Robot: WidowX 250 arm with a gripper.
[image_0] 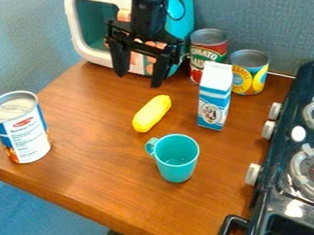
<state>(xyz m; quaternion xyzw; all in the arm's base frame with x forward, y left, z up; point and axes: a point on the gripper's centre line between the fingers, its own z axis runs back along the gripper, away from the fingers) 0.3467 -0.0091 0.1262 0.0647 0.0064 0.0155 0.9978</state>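
The black gripper hangs over the back of the wooden table, in front of a teal and white toy appliance. Its two fingers are spread wide apart with nothing held between them. Below it lies a yellow oblong toy, the nearest loose object on the tabletop. A teal cup with its handle to the left stands closer to the front. To the right, a blue and white milk carton stands upright.
Behind the carton stand a tomato can and a blue and yellow can. A large white and blue can is near the table's left edge. A black toy stove borders the right side.
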